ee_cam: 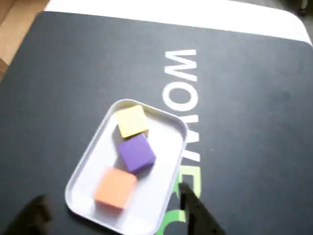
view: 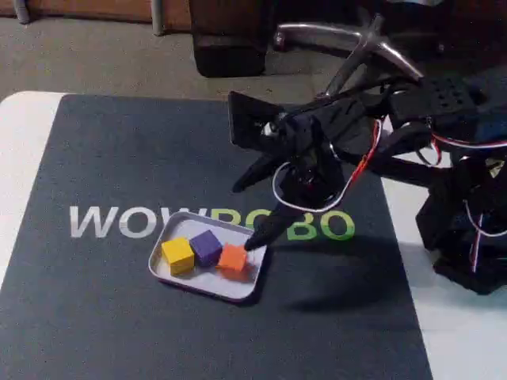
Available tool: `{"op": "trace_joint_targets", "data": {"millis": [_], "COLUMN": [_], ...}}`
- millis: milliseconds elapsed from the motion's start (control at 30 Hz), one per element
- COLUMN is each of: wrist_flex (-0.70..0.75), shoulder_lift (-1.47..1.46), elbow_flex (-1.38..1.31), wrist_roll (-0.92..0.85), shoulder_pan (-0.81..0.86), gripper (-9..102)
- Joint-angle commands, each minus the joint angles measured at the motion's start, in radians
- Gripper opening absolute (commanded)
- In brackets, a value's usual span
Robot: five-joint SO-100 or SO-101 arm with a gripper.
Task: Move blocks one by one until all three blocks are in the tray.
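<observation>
The white tray (view: 204, 288) (ee_cam: 84, 162) lies on the dark mat and holds all three blocks in a row. In the fixed view they run from left to right: yellow block (view: 177, 255) (ee_cam: 131, 121), purple block (view: 207, 247) (ee_cam: 137, 152), orange block (view: 232, 258) (ee_cam: 115, 187). My gripper (view: 248, 214) (ee_cam: 113, 204) hangs open and empty just above the tray's right end, over the orange block. One black fingertip (view: 255, 241) (ee_cam: 190, 197) is near the tray's rim. The other fingertip (ee_cam: 38, 211) is blurred at the bottom left of the wrist view.
The dark mat (view: 103, 158) with "WOWROBO" lettering covers most of the white table (view: 20, 150). The arm's black base (view: 467, 237) with red and white cables stands at the right edge. Chair legs (view: 348, 47) and the floor lie beyond the table.
</observation>
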Motion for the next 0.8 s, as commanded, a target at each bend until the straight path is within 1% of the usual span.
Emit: {"op": "trace_joint_targets", "data": {"millis": [0,233,433,533,600,767], "wrist_flex": [-0.017,-0.017,0.015,0.067,0.127,0.364], "shoulder_lift": [0.015,0.1,0.206,0.265,0.333,0.589], "elbow_flex": [-0.003,0.04,0.067,0.067,0.066,0.067], "wrist_roll": [-0.005,-0.009,0.012,0.043,0.069,0.098], "shoulder_pan": [0.012,0.018,0.005,-0.028,-0.064,-0.189], "gripper": [32,32,32,32,32,30]}}
